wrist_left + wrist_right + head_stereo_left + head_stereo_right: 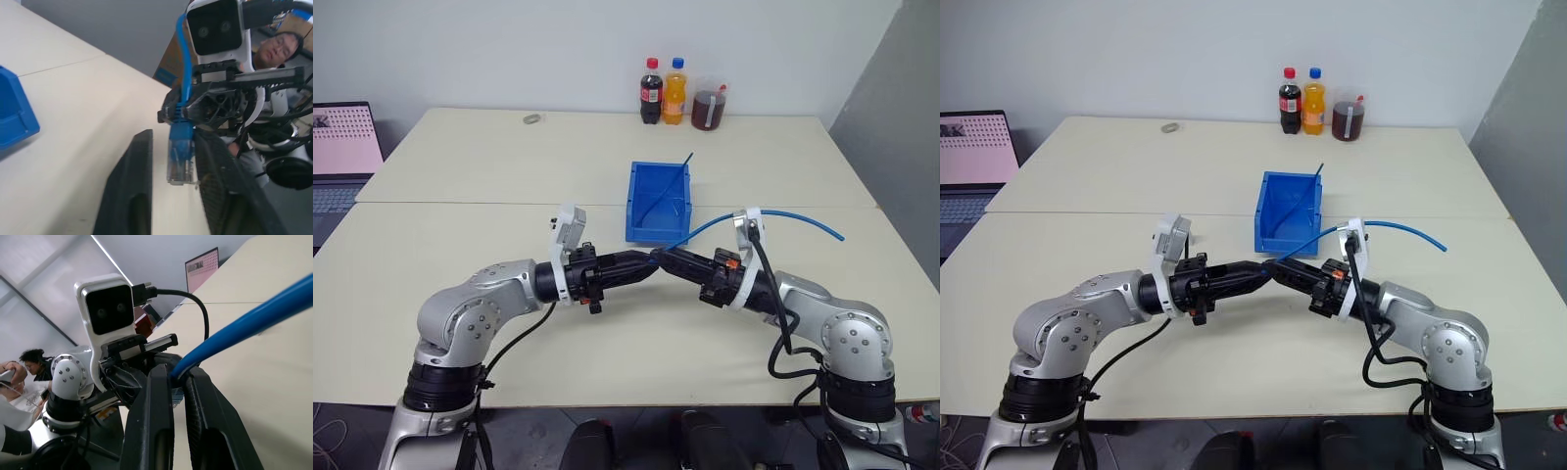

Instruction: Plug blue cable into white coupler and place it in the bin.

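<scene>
The blue cable point(793, 217) arcs from the table's right side to mid-table, in front of the bin point(646, 232). My right gripper point(668, 258) is shut on the cable just behind its clear plug point(180, 161). In the right wrist view the cable point(244, 323) runs out from between its fingers point(159, 396). My left gripper point(173, 139) meets it tip to tip and stands open. The plug hangs between the left fingers point(132, 196), apart from one of them. The white coupler is out of view.
A thin darker blue strand point(677, 179) leans in the bin. Two bottles point(651, 93) and a jar point(709, 106) stand at the table's far edge, with a small ring point(531, 118) to their left. A laptop point(342, 147) sits far left. A person point(274, 46) is behind the arms.
</scene>
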Action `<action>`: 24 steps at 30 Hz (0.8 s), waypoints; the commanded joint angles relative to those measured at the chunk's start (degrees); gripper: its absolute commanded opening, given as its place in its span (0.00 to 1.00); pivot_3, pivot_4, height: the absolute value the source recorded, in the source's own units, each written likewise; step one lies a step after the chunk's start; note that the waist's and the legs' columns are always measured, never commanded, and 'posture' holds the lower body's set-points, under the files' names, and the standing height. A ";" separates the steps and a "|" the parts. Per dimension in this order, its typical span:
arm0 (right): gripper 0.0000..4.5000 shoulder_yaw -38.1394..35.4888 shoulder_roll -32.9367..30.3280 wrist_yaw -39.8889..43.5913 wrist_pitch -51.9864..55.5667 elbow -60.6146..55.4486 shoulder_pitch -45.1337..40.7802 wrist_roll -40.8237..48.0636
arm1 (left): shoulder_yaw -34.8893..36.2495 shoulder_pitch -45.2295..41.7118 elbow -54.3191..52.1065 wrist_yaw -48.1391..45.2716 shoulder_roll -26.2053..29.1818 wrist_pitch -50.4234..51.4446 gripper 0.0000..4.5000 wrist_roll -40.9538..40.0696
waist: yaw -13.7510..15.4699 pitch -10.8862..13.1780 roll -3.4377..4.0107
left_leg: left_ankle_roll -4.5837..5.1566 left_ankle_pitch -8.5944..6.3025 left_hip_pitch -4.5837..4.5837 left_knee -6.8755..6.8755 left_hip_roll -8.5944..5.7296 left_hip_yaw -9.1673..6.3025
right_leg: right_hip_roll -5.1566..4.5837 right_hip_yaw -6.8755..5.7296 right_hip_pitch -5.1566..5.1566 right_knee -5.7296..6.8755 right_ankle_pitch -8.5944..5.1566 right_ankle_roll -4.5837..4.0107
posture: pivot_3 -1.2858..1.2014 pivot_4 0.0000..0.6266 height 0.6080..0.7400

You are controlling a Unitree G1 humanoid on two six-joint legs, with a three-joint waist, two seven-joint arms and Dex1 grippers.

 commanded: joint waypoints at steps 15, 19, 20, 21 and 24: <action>0.01 4.07 -5.07 5.97 -8.95 0.04 0.35 -9.38 | 4.38 14.71 -2.35 7.90 7.94 -7.13 1.00 11.66 | -0.30 0.10 -0.01 | 0.00 -0.01 -0.05 -0.06 0.04 0.01 | -0.08 0.00 -0.12 -0.01 -0.04 -0.07 | 0.52 0.24 1.00; 0.01 4.94 -6.78 7.72 -9.90 -0.68 1.12 -11.12 | 4.76 15.68 -0.33 22.26 2.69 -12.02 1.00 22.18 | -0.19 0.12 -0.03 | 0.00 -0.01 -0.05 -0.07 0.02 0.06 | -0.12 0.05 -0.11 -0.05 -0.04 -0.06 | 0.52 0.24 1.00; 0.01 5.16 -7.22 8.04 -9.99 -1.19 1.40 -11.45 | 4.23 15.04 0.09 26.51 0.75 -12.37 1.00 24.91 | -0.07 0.12 -0.06 | 0.00 -0.01 -0.07 -0.06 0.02 0.05 | -0.17 0.03 -0.11 -0.05 -0.04 -0.06 | 0.52 0.24 1.00; 0.01 5.32 -7.48 8.24 -10.07 -1.52 1.57 -11.67 | 3.82 14.56 0.26 28.90 -0.54 -12.49 1.00 26.54 | 0.01 0.15 -0.11 | 0.00 -0.01 -0.08 -0.06 0.04 0.04 | -0.20 0.03 -0.11 -0.06 -0.03 -0.06 | 0.52 0.24 1.00; 0.01 5.79 -7.97 8.62 -10.29 -2.23 1.80 -12.08 | 3.04 12.74 1.39 33.30 -3.26 -11.39 1.00 29.64 | 0.32 0.16 -0.16 | 0.00 -0.01 -0.10 -0.06 0.06 0.01 | -0.20 0.01 -0.12 -0.04 -0.03 -0.05 | 0.52 0.24 1.00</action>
